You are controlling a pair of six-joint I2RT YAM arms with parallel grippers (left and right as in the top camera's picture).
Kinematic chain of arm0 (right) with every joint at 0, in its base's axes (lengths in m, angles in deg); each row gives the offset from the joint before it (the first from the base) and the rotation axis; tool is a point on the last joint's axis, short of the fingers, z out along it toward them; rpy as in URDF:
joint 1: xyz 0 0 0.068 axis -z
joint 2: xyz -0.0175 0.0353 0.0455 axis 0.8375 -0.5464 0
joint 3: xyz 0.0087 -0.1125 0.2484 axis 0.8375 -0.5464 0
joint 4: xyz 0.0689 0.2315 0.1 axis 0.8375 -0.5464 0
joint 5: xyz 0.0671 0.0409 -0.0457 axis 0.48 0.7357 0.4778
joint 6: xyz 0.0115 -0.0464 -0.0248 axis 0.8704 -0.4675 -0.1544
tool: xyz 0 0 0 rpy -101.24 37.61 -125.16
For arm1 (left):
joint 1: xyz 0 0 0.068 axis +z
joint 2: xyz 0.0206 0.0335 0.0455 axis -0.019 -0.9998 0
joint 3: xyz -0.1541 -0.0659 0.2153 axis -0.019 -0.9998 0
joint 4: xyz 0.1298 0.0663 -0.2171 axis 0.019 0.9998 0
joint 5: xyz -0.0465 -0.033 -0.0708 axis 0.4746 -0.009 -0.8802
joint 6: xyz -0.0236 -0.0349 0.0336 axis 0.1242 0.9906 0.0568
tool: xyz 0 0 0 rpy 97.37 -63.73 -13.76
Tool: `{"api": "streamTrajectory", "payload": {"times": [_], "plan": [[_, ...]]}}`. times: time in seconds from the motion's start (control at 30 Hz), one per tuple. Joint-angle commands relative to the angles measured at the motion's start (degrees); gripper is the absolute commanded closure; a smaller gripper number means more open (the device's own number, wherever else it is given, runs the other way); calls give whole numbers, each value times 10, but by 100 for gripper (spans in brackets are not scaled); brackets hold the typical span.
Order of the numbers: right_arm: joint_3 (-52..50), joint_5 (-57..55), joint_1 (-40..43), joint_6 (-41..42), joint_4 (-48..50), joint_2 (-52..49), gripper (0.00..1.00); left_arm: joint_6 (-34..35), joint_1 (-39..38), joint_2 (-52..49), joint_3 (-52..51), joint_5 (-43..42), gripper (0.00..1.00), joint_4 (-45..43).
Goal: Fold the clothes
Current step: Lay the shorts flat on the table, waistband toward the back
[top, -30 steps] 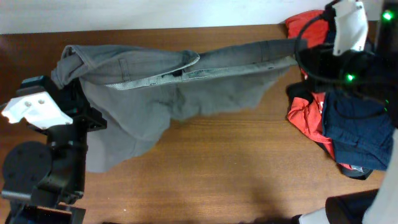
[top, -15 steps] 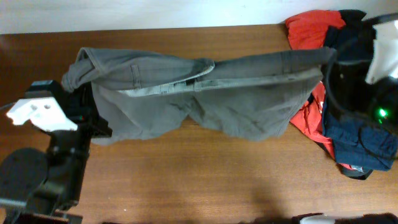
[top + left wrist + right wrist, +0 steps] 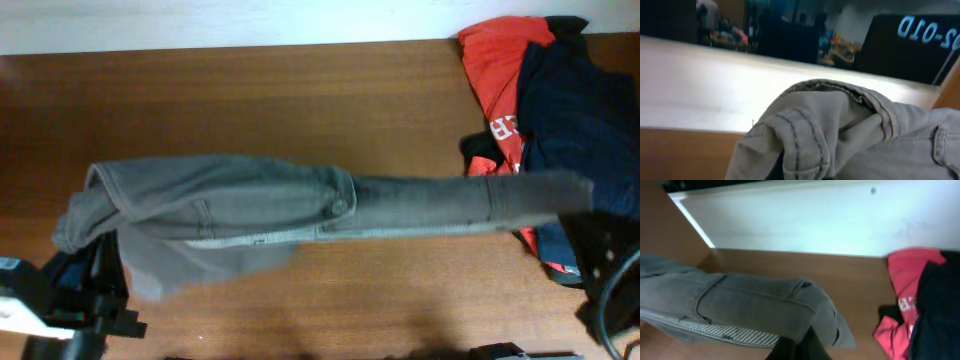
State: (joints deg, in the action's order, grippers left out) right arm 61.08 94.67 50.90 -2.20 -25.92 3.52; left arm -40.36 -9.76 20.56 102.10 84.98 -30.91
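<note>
- Above the near half of the wooden table (image 3: 300,100), the grey-khaki shorts (image 3: 300,205) hang stretched from side to side between my two grippers. They are lifted off the wood, not lying on it.
- I hold them by the two ends so the cloth pulls into one long band and the wrinkles can drop out. I judge this to be the spreading step, with no fold made yet.
- One leg (image 3: 170,265) sags below the band near my left end, and the pale lining (image 3: 715,330) shows along the lower edge. The garment is neither flat nor squared.
- My left gripper (image 3: 799,174) is clenched on a bunched, seamed corner of the shorts. The cloth heaps over the fingers and nearly hides them.
- My right gripper (image 3: 799,349) is clamped on the opposite end, its dark fingers pinching the fabric from beneath.
- My left arm (image 3: 70,305) sits at the near-left corner and my right arm (image 3: 610,270) at the near-right edge. They are well apart, and both wrists look toward the far wall.
- The red T-shirt (image 3: 495,60) and the dark navy garment (image 3: 580,100) lie piled at the far right. From overhead the right end of the shorts crosses in front of them, and I cannot tell whether it touches them. Laying the shorts down there would risk a tangle.
</note>
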Motion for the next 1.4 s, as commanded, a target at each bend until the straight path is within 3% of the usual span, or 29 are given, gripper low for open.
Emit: {"api": "streamTrajectory", "payload": {"times": [0.0,0.3,0.6,1.0,1.17,1.2,1.23,1.27,1.37], "plan": [[-56,-76,16,30,-3,13,96,33,13,-4,6,84,99,28],[-190,-80,16,22,11,-63,96,50,13,-89,-63,84,99,45],[-236,-79,15,-11,81,-276,96,60,13,-304,-105,84,99,-9],[-236,-78,15,-23,300,-555,96,60,12,-637,-105,80,99,-278],[-236,-77,15,-23,439,-619,96,60,12,-747,-105,80,98,-460],[-236,-75,14,-23,476,-626,86,60,12,-764,-105,82,77,-505],[-236,-75,14,-23,507,-632,65,60,13,-776,-105,85,51,-546],[-236,-75,12,-23,559,-637,1,59,13,-798,-105,91,1,-630],[-235,-74,11,-23,591,-633,1,57,13,-803,-103,91,1,-688]]}}
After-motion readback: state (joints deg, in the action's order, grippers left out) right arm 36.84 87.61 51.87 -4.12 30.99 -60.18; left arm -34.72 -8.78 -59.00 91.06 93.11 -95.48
